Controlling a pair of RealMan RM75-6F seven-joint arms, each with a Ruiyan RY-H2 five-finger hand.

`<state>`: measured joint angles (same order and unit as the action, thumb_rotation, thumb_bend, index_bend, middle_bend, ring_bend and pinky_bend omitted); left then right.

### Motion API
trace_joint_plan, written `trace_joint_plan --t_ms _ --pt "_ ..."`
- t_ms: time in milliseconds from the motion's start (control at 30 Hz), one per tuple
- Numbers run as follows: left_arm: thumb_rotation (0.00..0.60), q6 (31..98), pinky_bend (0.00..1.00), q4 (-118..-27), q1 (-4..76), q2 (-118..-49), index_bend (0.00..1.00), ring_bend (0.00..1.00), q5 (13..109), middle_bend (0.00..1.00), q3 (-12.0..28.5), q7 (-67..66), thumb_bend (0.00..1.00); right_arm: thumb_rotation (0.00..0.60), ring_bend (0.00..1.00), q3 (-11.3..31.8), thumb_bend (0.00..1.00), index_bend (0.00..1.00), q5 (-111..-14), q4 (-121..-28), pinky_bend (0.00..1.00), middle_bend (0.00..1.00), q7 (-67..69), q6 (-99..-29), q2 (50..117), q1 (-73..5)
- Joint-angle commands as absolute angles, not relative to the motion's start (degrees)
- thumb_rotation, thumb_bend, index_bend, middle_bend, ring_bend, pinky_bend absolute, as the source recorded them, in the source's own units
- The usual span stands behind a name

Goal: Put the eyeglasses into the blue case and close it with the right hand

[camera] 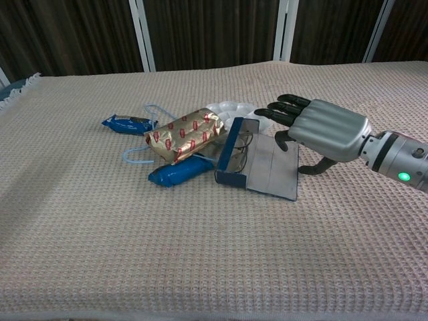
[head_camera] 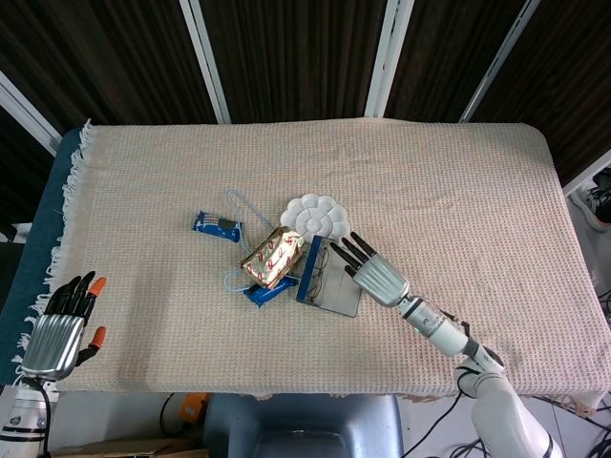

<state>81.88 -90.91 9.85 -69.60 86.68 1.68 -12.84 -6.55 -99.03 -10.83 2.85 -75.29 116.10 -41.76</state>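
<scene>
Eyeglasses (camera: 245, 148) look thin and easy to break, so my spread, empty right hand (camera: 321, 129) should push the stiff blue case (camera: 257, 162) lid instead.

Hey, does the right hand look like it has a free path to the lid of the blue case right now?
Probably yes. The right hand hovers open just beside the open blue case, fingers reaching over its grey flap, with nothing between them. The gold packet lies on the case's far side, out of the way.

No legible text or labels.
</scene>
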Motion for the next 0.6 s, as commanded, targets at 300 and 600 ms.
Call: trace_joint_plan --t_ms 300,600 --pt "0.6 82.07 0.14 -90.93 9.78 -69.66 0.0 0.0 86.7 0.0 1.72 -12.99 0.38 0.6 0.0 -6.29 0.38 0.58 -98.69 -10.22 0.0 0.09 3.51 -76.48 116.71 -41.86" --pt "0.6 82.04 0.15 -91.03 9.74 -69.66 0.0 0.0 86.53 0.0 1.75 -13.23 0.39 0.6 0.0 -6.43 0.5 0.59 -98.66 -10.03 0.0 0.09 4.16 -76.56 116.84 -41.91"
